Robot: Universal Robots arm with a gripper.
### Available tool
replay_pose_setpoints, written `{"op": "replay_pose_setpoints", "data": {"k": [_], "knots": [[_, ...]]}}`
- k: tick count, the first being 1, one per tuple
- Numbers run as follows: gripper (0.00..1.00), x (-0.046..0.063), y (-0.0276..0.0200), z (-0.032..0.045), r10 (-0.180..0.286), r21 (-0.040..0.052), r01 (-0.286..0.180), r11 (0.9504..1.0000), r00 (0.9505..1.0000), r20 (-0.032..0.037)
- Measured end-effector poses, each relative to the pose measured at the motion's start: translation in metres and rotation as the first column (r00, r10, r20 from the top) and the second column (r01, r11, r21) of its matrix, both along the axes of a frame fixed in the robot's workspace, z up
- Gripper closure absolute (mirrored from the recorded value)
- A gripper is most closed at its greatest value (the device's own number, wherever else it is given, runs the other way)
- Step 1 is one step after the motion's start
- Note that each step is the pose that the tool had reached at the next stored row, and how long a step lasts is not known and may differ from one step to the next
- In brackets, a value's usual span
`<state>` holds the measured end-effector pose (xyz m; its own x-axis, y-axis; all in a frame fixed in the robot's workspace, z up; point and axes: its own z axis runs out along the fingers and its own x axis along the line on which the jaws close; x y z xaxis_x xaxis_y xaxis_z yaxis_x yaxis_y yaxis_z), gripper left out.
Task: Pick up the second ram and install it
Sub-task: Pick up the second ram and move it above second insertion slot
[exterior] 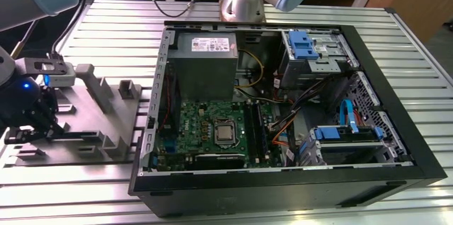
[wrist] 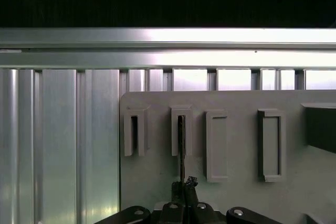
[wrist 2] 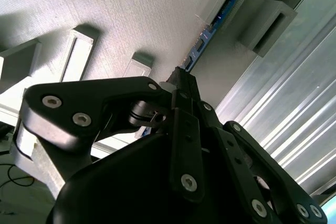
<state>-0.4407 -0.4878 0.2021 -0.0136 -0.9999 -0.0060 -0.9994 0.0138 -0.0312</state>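
Note:
The second ram [wrist 2: 201, 39] is a thin blue-green stick standing on edge in a slotted holder of the grey fixture plate [wrist 2: 131, 14]. In the first wrist view it shows edge-on as a dark line [wrist: 181, 150] running from one holder to my fingers. My gripper [wrist 2: 179, 80] is shut on the near end of the stick, black fingertips [wrist: 190, 183] pinched together around it. In the exterior view the gripper [exterior: 32, 129] sits low over the fixture plate [exterior: 106, 113] at that view's left, well apart from the open computer case [exterior: 283, 174].
The case lies open with the green motherboard [exterior: 212, 129], a grey power-supply box [exterior: 205, 55], blue drive brackets [exterior: 301, 44] and loose cables [exterior: 283, 124] inside. Several raised holders [wrist: 270, 142] stand on the fixture. A ribbed aluminium table [exterior: 106, 28] surrounds everything.

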Motion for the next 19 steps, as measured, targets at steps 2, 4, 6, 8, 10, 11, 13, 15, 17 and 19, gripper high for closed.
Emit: {"op": "replay_pose_setpoints", "data": {"k": [2,4,6,8,10,11,13,15,17,19], "knots": [[0.88,0.000,0.0000,0.0000,0.000,0.0000,0.000,1.0000,1.0000,0.0000],[0.88,0.000,0.0000,0.0017,0.000,-0.0003,0.000,1.0000,1.0000,-0.0003],[0.88,0.000,0.0000,0.0046,0.000,-0.0001,0.000,1.0000,1.0000,0.0000],[0.88,0.000,0.0000,0.0078,0.000,0.0000,0.000,1.0000,1.0000,0.0001],[0.88,0.000,0.0000,0.0112,0.000,0.0000,0.000,1.0000,1.0000,0.0001],[0.88,0.000,0.0000,0.0131,0.000,0.0000,0.000,1.0000,1.0000,0.0000],[0.88,0.000,0.0000,0.0172,0.000,0.0000,0.000,1.0000,1.0000,0.0000],[0.88,0.000,0.0000,0.0217,0.000,0.0000,0.000,1.0000,1.0000,0.0001],[0.88,0.000,0.0000,0.0265,0.000,0.0000,0.000,1.0000,1.0000,0.0001],[0.88,0.000,0.0000,0.0320,0.000,0.0000,0.000,1.0000,1.0000,0.0001]]}}
